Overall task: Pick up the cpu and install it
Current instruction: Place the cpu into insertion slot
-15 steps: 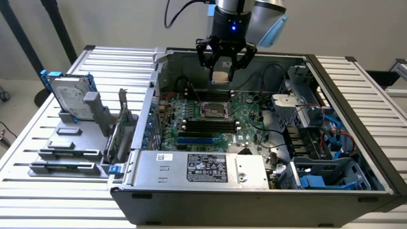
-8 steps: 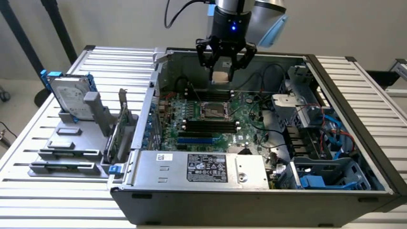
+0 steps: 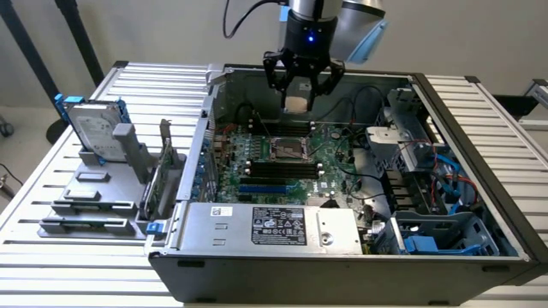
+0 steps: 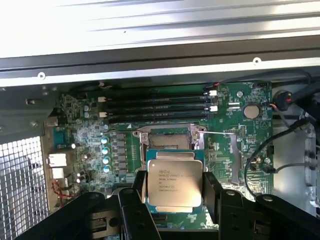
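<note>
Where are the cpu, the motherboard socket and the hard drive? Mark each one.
cpu (image 4: 174, 184): wrist view, centre of its metal top.
motherboard socket (image 3: 289, 150): exterior view, middle of its open frame.
hard drive (image 3: 92, 130): exterior view, its silver face.

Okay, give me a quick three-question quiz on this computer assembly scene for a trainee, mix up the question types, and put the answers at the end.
1. True or false: the gripper is holding the cpu above the open computer case.
2. Multiple choice: the hard drive with blue brackets stands A) outside the case, at the exterior view's left; B) inside the case; C) in the gripper.
3. Fill the gap: in the wrist view, the board beyond the held cpu is the green ___.

Key: 1 true. 2 A. 3 motherboard.
</note>
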Tool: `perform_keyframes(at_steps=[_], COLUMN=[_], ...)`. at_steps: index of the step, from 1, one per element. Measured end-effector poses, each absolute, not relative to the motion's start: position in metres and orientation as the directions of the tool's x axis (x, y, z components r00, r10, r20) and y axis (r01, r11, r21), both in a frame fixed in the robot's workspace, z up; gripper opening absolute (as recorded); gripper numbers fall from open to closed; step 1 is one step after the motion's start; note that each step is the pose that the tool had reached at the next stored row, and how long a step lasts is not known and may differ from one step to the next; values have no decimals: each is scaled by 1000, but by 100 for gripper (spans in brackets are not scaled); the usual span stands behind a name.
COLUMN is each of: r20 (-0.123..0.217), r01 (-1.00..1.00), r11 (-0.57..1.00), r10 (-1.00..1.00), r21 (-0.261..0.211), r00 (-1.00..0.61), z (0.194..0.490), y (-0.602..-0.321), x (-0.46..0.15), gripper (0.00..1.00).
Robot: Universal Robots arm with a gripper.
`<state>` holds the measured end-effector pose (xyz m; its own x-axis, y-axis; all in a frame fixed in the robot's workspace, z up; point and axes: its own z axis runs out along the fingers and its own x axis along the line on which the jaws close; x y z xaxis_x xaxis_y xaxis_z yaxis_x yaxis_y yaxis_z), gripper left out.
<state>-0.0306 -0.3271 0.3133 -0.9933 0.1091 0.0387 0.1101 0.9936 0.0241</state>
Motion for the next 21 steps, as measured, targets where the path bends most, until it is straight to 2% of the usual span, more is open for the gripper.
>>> perform_keyframes(at_steps=[21], r20=[39], r01=[473], r11=[880], r10=[472], r21=[24], r00=[-881], z=[304], y=[-327], x=[-31], gripper=[55])
